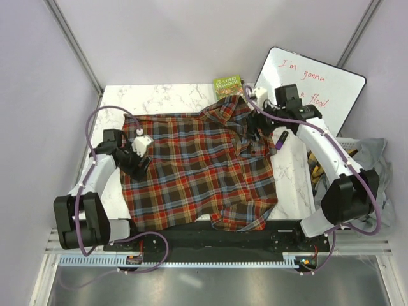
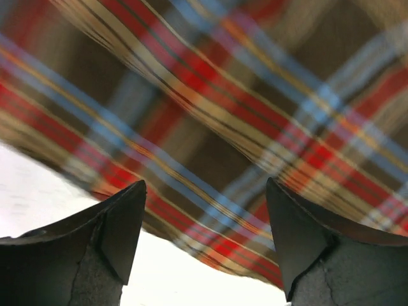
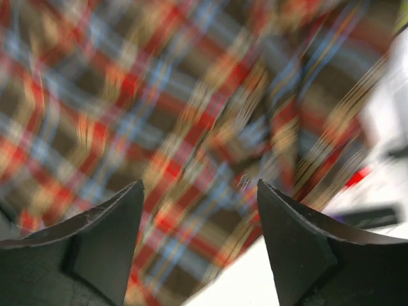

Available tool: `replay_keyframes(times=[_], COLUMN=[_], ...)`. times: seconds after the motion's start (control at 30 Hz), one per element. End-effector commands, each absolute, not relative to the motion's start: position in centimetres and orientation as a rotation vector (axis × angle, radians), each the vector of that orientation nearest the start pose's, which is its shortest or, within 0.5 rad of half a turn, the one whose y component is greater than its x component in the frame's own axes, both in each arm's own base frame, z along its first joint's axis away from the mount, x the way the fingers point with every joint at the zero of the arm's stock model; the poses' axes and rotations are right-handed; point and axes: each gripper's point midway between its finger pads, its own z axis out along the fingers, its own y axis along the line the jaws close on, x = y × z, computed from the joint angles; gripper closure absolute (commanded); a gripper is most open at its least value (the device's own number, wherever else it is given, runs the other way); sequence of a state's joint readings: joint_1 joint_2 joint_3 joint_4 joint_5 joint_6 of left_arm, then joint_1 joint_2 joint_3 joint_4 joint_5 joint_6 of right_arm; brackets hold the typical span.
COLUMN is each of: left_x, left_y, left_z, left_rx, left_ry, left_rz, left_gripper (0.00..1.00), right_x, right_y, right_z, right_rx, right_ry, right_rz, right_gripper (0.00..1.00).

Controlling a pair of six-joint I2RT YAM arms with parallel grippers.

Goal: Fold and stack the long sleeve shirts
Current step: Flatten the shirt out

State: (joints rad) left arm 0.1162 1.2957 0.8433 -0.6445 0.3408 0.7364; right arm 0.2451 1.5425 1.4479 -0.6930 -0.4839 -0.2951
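Hovering over plaid shirt point(image 1: 197, 172), left gripper point(image 2: 204, 239) and right gripper point(image 3: 199, 239) gape empty (right view blurred); shallow pinch may catch one layer, skewing fold.

Plaid shirt point(image 1: 197, 172) lies spread across the marble table point(image 1: 159, 99).

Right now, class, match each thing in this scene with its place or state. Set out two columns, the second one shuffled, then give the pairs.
1 plaid shirt
2 whiteboard
3 green book
4 left end effector

A leaning at the far right, red writing
B open, at the shirt's left edge
C spread across the table
D at the table's far edge

Pairs: 1-C; 2-A; 3-D; 4-B
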Motion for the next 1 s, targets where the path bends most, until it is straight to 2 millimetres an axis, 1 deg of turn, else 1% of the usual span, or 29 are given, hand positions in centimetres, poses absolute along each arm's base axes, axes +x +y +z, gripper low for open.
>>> replay_keyframes(times=[0.0,0.03,0.07,0.1,0.13,0.17,0.2,0.23,0.27,0.3,0.33,0.37,0.4,0.43,0.47,0.5,0.53,0.57,0.6,0.63,0.67,0.7,0.77,0.8,0.83,0.87,0.97], left_x=[24.2,24.1,23.9,24.4,24.5,24.9,25.8,26.1,26.6,27.3,29.0,29.5,30.4,32.3,32.7,33.1,33.1,33.2,32.9,32.1,31.4,31.2,29.6,29.2,28.2,27.8,26.5], left_y=[1.4,1.7,2.1,3.0,3.5,4.2,5.2,6.2,7.0,8.0,9.5,10.3,11.1,12.2,12.6,12.2,11.6,10.7,10.0,9.1,8.5,7.9,6.8,6.4,5.9,5.6,5.4], left_z=[4.0,3.6,3.0,2.7,1.9,1.6,1.5,0.9,0.8,0.7,1.5,0.7,0.9,2.2,2.0,2.5,3.1,4.0,4.4,4.2,4.3,5.4,5.0,5.3,4.7,4.6,3.4], left_rx=[1.041,1.068,1.078,1.079,1.106,1.11,1.101,1.112,1.106,1.095,1.058,1.043,1.02,0.972,0.965,0.962,0.97,0.973,0.988,1.008,1.012,0.997,0.986,0.976,0.982,0.98,0.977], left_ry=[2.557,2.566,2.588,2.598,2.621,2.63,2.629,2.65,2.656,2.663,2.645,2.672,2.677,2.654,2.668,2.649,2.64,2.599,2.582,2.583,2.583,2.543,2.553,2.543,2.555,2.553,2.59], left_rz=[-0.131,-0.114,-0.101,-0.032,-0.011,0.027,0.098,0.121,0.149,0.192,0.245,0.242,0.259,0.296,0.288,0.245,0.208,0.177,0.153,0.123,0.102,0.086,0.019,0.004,-0.029,-0.042,-0.068], left_gripper=[0.23,0.24,0.24,0.25,0.25,0.26,0.28,0.28,0.29,0.29,0.29,0.3,0.31,0.32,0.32,0.31,0.3,0.29,0.27,0.26,0.26,0.25,0.24,0.24,0.24,0.24,0.23], right_x=[29.5,28.8,27.6,27.6,27.2,26.7,26.6,26.4,25.9,25.6,25.2,24.7,24.4,24.1,23.5,23.3,22.7,22.5,22.4,21.9,22.0,21.9,21.7,21.7,21.3,21.2,20.6], right_y=[15.5,15.5,15.8,15.5,15.4,15.4,15.3,15.1,15.0,14.9,15.1,15.0,15.1,15.2,15.5,15.7,16.0,16.3,16.5,17.0,17.3,17.7,18.9,19.3,19.8,20.0,19.8], right_z=[15.0,14.2,12.8,12.1,11.3,10.4,9.8,9.2,8.7,8.2,8.0,7.5,7.3,7.1,6.8,6.7,6.4,6.3,6.1,5.8,5.6,5.7,6.2,6.7,6.9,6.8,5.5], right_rx=[-1.082,-1.117,-1.168,-1.204,-1.234,-1.27,-1.303,-1.324,-1.35,-1.371,-1.406,-1.422,-1.437,-1.448,-1.482,-1.497,-1.531,-1.549,-1.555,-1.581,-1.58,-1.585,-1.591,-1.592,-1.611,-1.624,-1.669], right_ry=[2.368,2.378,2.405,2.402,2.413,2.426,2.426,2.435,2.443,2.452,2.442,2.448,2.444,2.446,2.44,2.437,2.433,2.424,2.42,2.409,2.4,2.383,2.343,2.321,2.301,2.294,2.318], right_rz=[0.593,0.584,0.581,0.54,0.53,0.517,0.497,0.49,0.481,0.474,0.472,0.47,0.468,0.461,0.466,0.464,0.463,0.461,0.459,0.463,0.449,0.448,0.483,0.5,0.514,0.499,0.474], right_gripper=[0.26,0.27,0.29,0.3,0.3,0.35,0.36,0.36,0.38,0.39,0.39,0.4,0.41,0.41,0.41,0.41,0.41,0.41,0.41,0.42,0.43,0.43,0.43,0.43,0.43,0.43,0.44])
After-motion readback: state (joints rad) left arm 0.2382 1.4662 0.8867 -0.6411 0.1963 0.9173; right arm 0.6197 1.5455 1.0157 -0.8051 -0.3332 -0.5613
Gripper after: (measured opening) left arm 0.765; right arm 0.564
